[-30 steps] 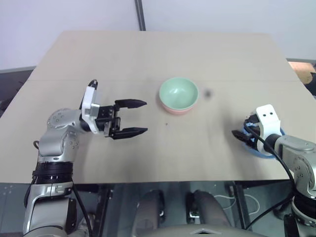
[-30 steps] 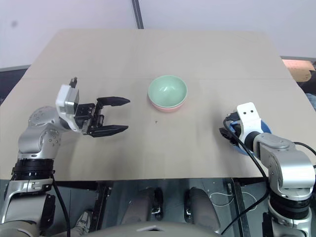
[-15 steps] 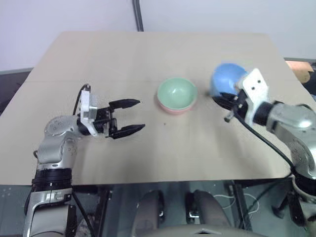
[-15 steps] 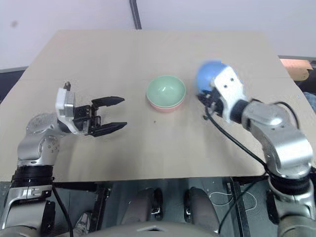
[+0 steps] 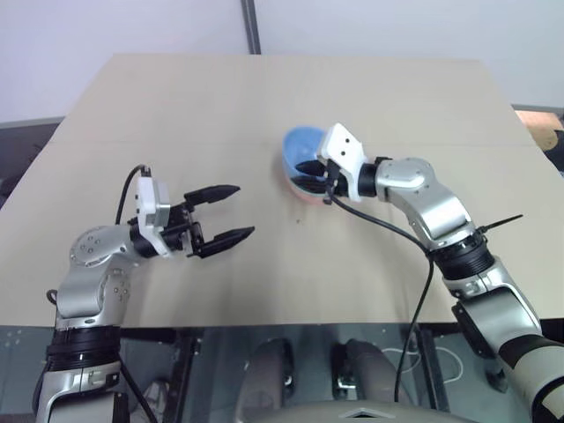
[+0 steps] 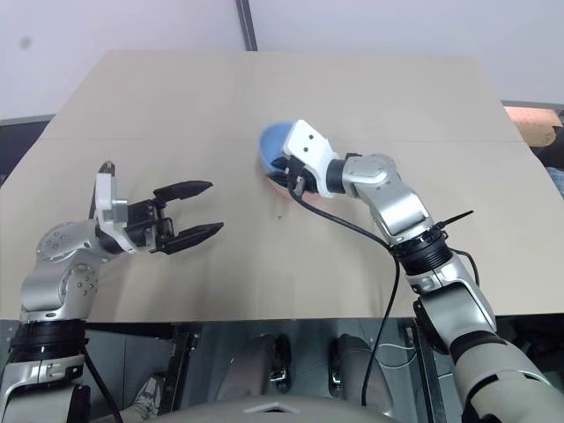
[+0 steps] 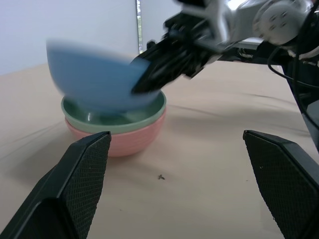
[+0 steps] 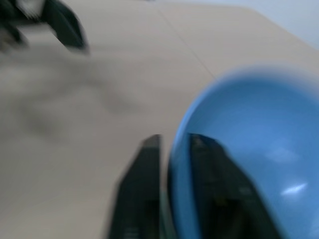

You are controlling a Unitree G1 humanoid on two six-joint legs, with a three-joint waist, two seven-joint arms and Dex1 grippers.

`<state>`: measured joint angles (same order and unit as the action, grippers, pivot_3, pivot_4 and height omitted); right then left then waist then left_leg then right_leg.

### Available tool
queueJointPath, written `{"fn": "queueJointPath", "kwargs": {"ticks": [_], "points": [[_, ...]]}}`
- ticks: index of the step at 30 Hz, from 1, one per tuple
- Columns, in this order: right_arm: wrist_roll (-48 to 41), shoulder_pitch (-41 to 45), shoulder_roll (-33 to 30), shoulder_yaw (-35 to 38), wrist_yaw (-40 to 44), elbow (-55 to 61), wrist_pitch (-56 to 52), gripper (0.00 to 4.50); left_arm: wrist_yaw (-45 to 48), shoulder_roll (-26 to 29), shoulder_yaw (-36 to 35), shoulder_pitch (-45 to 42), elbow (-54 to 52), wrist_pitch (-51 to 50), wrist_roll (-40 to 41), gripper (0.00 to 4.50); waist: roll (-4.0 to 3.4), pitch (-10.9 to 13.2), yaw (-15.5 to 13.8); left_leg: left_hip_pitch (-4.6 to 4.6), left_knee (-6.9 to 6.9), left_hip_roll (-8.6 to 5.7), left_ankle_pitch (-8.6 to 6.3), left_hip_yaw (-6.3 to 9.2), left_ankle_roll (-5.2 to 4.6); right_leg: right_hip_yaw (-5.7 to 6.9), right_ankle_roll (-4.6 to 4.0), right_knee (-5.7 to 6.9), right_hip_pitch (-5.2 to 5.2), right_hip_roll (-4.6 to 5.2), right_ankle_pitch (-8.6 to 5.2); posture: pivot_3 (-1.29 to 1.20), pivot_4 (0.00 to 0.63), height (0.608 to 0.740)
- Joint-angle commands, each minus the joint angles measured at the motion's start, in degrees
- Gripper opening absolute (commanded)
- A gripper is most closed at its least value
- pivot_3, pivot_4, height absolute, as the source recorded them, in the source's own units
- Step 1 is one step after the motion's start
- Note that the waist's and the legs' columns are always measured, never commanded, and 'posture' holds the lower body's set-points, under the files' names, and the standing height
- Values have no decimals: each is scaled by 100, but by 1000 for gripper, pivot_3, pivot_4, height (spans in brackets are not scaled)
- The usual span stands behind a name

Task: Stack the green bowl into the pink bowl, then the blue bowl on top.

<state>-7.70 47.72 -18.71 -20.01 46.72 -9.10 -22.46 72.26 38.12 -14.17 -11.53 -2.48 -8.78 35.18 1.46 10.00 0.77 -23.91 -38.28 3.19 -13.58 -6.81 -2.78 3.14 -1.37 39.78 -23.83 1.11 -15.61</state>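
A: From the head camera, what's on the table [image 5: 264,97]?

B: The right gripper [image 5: 310,174] sits at the centre of the tabletop, its fingers pinching the rim of the blue bowl [image 5: 298,146]. That bowl hangs tilted over the stack, covering most of it; just a pink sliver shows at its 5 o'clock edge. The left gripper [image 5: 226,212] hovers well apart at the bowl's 8 o'clock, fingers spread wide with nothing between them, pointing toward the stack.

A: And the left wrist camera?

B: It gives what the head view hides: the green bowl [image 7: 149,113] nested inside the pink bowl [image 7: 127,139], both sitting on the table. The blue bowl [image 7: 94,74] is tipped above them, its underside just at the green rim; whether it touches, I cannot tell. The right gripper's black fingers [image 7: 167,62] clamp its rim from the 3 o'clock side. The left gripper's own fingers [image 7: 75,184] stand far apart in the foreground.

A: The right wrist camera?

B: It's blurred, but it shows the grip itself: one finger [image 8: 144,194] outside the blue wall [image 8: 249,164], the other inside, the rim between them. The left gripper [image 8: 65,30] shows as a dark smear at 11 o'clock.
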Motion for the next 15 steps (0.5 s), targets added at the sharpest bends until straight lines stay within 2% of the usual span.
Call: {"fn": "queueJointPath", "kwargs": {"ticks": [1, 3, 9, 11, 14, 15], "points": [[102, 116, -40, 218, -28, 171, 305, 3006, -195, 118, -307, 139, -406, -102, 208, 4500, -1, 1, 12, 0, 0, 0, 0, 0, 0, 0, 0, 0, 0, 0, 0, 0, 150, 740], [-44, -1, -110, 372, 6, 575, 76, 3572, -324, 144, -357, 249, -527, -359, 353, 4500, -2, 1, 19, 2, 2, 2, 1, 2, 2, 0, -1, 5, -2, -1, 0, 0, 150, 740], [-792, -883, -501, 1298, -69, 2363, -440, 3572, -1062, 97, -489, 399, -815, -509, 207, 4500, -1, 1, -22, 2, 7, 2, 0, 7, 2, 3, -1, -1, 2, 2, 0, 0, 150, 740], [-1429, -1291, -752, 1822, 20, 2882, -1052, 3572, -1218, 137, -592, 403, -856, -802, 440, 4500, -1, 0, -22, 2, 6, 1, -1, 8, 1, 5, 0, -3, 4, 6, 0, 0, 150, 740], [-1602, -2123, -1254, 2350, 25, 3322, -1224, 4420, -1225, 247, -678, 583, -1075, -1090, 670, 4500, 0, 0, -10, 4, 5, 1, -1, 9, 1, 6, 1, -2, 7, 8, 0, 0, 150, 740], [-1564, -2494, -1450, 2556, 38, 3427, -1157, 4471, -1340, 232, -704, 631, -1136, -1015, 555, 4500, 0, 0, -24, 6, 5, 1, -1, 10, 1, 6, 1, -2, 7, 8, 0, 0, 150, 740]]}}
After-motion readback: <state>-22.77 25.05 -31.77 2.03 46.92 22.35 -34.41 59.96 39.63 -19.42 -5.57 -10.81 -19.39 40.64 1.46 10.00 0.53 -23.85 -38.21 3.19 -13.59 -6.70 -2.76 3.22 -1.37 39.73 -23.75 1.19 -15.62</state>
